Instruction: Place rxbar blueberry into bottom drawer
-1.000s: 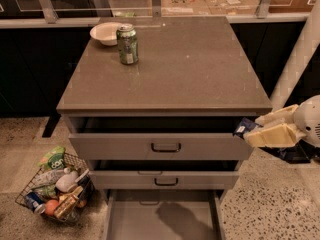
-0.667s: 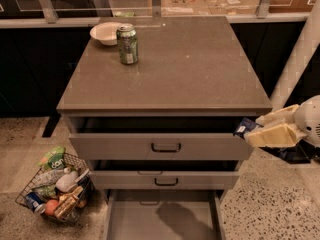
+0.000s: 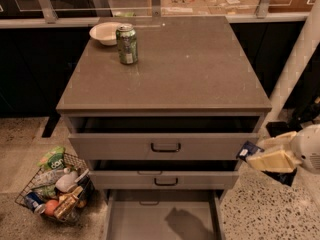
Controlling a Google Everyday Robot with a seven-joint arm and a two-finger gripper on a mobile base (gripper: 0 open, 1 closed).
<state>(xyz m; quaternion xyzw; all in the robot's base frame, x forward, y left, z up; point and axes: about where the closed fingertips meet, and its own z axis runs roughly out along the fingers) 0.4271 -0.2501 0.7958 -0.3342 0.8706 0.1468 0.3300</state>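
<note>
— Blue wrapper: where is the rxbar blueberry (image 3: 248, 150) sitting?
— It is hanging in the air at the right of the cabinet (image 3: 170, 74), level with the front of the top drawer (image 3: 125, 146) and just off its right end. The gripper (image 3: 256, 155) is reaching in from the right edge of the view, and its pale fingers (image 3: 274, 160) are pinching the bar, jaws clamped on the wrapper.
— And the bottom drawer (image 3: 135, 219)?
— It is lying pulled out at the foot of the cabinet, below and to the left of the bar and well apart from it. Its flat grey floor is showing, with a dark shadow (image 3: 187, 225) falling across it.
— What is standing on top?
— A green can (image 3: 127, 44) is standing upright near the back left corner, and a white bowl (image 3: 104, 33) is sitting just behind it to the left. On the speckled ground at the left, a wire basket (image 3: 24, 198) is holding packets and bottles.
</note>
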